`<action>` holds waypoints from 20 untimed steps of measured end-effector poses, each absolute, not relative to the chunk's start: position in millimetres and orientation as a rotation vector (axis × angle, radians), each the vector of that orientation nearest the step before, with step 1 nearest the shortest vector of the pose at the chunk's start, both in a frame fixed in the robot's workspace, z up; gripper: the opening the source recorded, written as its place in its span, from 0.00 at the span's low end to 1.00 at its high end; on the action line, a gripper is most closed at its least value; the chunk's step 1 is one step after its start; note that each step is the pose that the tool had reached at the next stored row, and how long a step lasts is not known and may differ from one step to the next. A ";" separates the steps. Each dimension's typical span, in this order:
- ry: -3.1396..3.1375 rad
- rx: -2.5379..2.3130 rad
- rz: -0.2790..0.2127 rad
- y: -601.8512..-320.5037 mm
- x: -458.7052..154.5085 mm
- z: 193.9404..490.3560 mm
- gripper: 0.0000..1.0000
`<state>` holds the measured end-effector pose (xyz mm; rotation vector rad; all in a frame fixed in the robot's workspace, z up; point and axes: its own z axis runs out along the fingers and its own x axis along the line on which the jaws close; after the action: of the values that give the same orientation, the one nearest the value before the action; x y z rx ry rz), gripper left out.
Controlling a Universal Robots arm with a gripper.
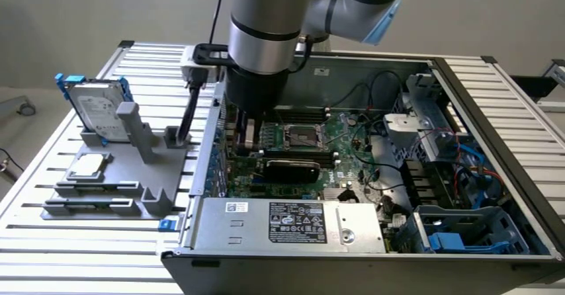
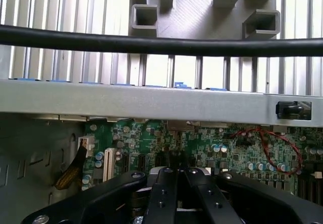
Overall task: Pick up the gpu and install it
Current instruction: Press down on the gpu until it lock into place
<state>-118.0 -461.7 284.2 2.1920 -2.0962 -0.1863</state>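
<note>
One gpu (image 1: 292, 169) was all I could spot. It stood on edge on the green motherboard (image 1: 353, 143) inside the open computer case (image 1: 494, 129), just below the bare processor socket (image 1: 297, 136) in the exterior view, black cover facing the camera. The gripper (image 1: 247, 143) hung down inside the case right beside the card's end on the exterior view's left. Honestly couldn't tell whether it was clamped on the card or let go. From the wrist, the gripper (image 2: 177, 196) sat low over the motherboard (image 2: 212, 146), with a black cable (image 2: 161, 45) running across above the case wall (image 2: 151, 103). Outside the case, on the exterior view's left, a hard drive (image 1: 95, 110) stood upright in a grey holder (image 1: 132, 169) on the slatted table (image 1: 79, 255).
</note>
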 end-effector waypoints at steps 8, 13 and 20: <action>-2.087 2.182 -0.202 -461.7 -120.0 287.5 0.11; -2.078 2.170 -0.222 -461.7 -120.8 287.9 0.11; -2.077 2.162 -0.228 -461.0 -121.6 290.8 0.11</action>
<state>-121.6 -461.0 290.8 2.1620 -2.0774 -0.2276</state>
